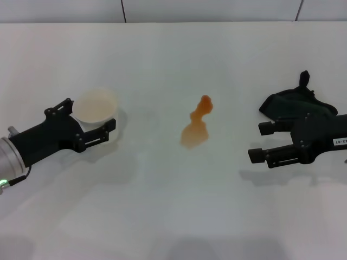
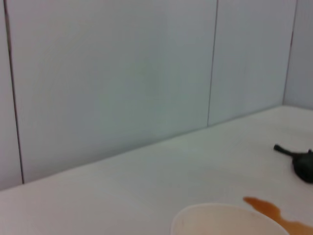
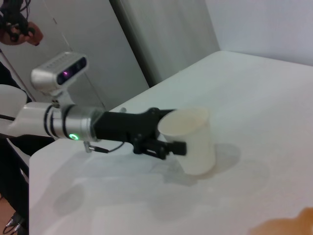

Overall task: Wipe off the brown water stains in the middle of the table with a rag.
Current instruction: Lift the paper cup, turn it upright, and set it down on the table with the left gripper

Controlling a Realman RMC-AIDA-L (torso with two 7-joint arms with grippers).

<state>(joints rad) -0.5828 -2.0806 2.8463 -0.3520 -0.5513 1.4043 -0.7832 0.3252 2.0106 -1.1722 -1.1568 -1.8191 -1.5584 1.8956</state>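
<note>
My left tool (image 1: 93, 123) is open at the cup (image 1: 96, 109) clear of the stain (image 1: 197, 130); my right tool (image 1: 264, 142), fingers spread, nears the rag (image 1: 290, 103).

Table (image 1: 162, 216) showing smooth matte white, rag (image 1: 290, 103) lying as soft black cloth, brown water stains (image 1: 196, 130) glistening translucent, cup (image 1: 96, 108) looking opaque white.

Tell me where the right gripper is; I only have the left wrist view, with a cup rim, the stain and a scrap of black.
Observer: The right gripper is open and empty, to the right of the brown water stains.
Operator: And the black scrap?
Observer: That's the rag, bunched on the table just behind that gripper.
Operator: Who has the cup?
Observer: Neither gripper; the left one is open beside the cup.
</note>
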